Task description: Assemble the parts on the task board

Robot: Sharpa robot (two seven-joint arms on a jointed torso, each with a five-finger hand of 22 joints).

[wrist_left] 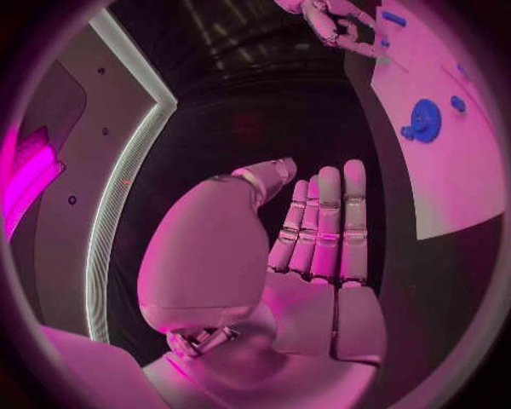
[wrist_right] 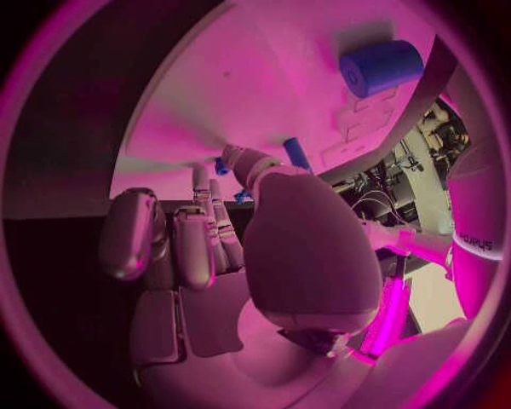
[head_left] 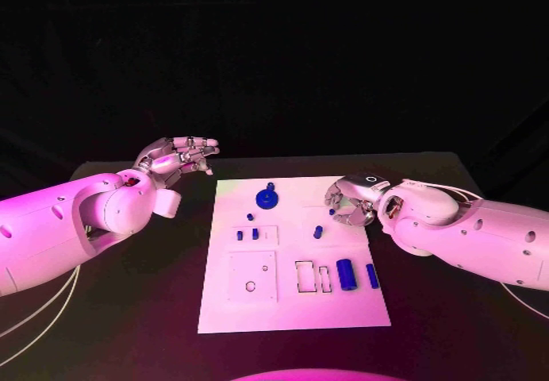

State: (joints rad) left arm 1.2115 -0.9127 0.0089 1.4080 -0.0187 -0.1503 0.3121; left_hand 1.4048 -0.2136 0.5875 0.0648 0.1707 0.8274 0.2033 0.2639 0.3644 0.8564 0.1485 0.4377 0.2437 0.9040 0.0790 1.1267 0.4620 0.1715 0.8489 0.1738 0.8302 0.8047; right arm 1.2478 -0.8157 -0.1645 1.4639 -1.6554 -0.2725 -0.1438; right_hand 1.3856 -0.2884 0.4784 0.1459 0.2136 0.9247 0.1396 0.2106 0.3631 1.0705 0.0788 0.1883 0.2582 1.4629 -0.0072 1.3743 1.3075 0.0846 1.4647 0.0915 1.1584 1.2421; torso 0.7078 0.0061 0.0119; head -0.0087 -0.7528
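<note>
The white task board lies in the middle of the black table. On it are a blue round disc, several small blue pegs such as one near the middle, a thick blue cylinder and a thinner one. My right hand hovers low over the board's right edge, thumb and fingertips still open around a small blue part, seen as blue bits beside the thumb. My left hand is raised left of the board's far corner, its fingers straight and together, its palm bare.
The board has a square recessed plate and narrow slots near its front. Bare black table stretches left and right of the board. The disc and my right hand also show in the left wrist view.
</note>
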